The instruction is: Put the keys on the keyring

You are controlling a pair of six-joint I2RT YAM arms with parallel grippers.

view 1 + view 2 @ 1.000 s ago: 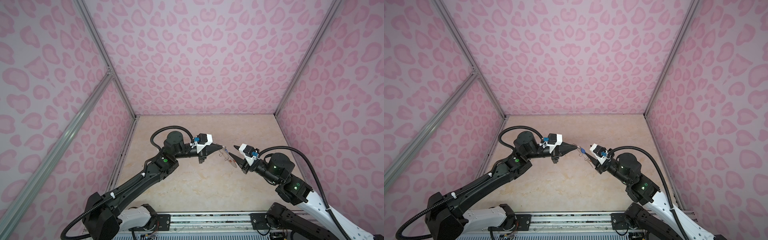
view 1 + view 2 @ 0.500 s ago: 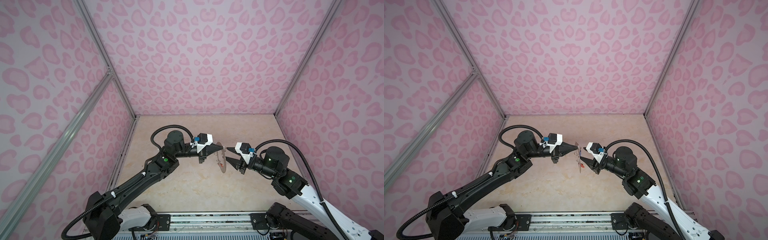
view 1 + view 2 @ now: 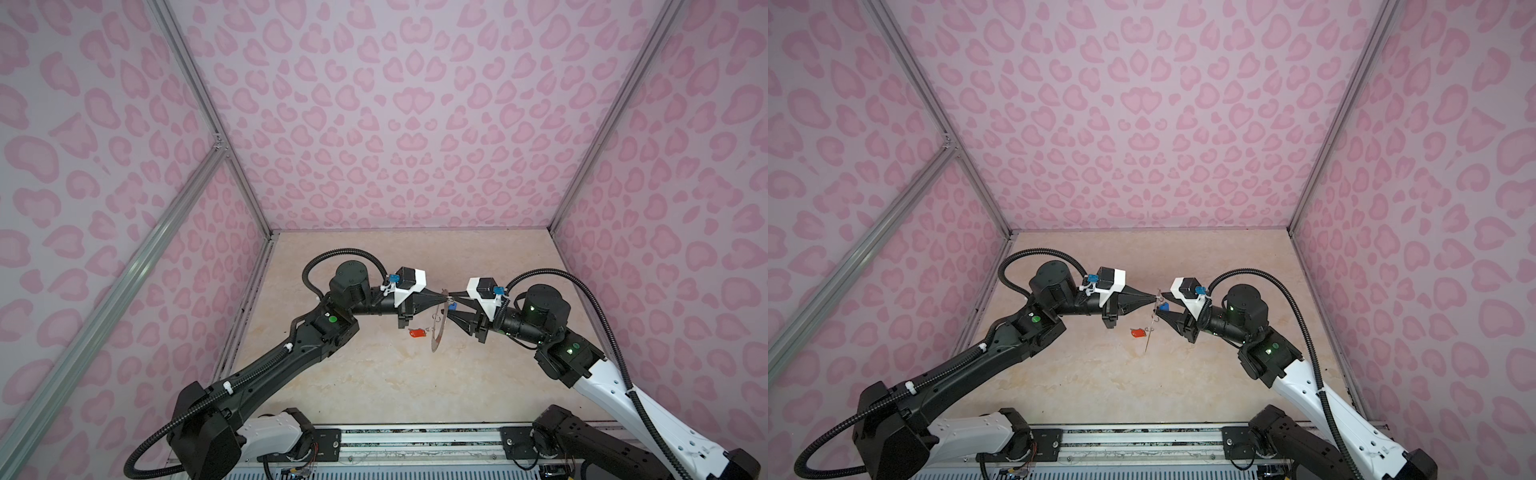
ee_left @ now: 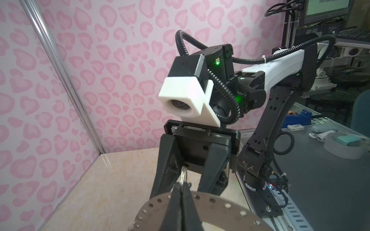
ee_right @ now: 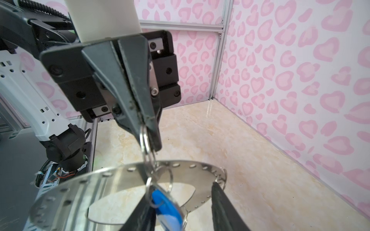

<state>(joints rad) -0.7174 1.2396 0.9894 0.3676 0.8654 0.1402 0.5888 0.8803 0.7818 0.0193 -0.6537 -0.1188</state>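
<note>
The left gripper point(image 3: 447, 297) clamps the keyring point(image 5: 100, 184) by its wire loop point(image 5: 144, 140) while the right gripper point(image 3: 451, 306) gapes around the blue-tagged key point(image 5: 166, 208), so threading seems underway and next calls for a fine push.

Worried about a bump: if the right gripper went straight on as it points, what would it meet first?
Probably the keyring, hanging edge-on right before the right gripper; the blue-tagged key sits between its open jaws. Depth is unclear.
</note>
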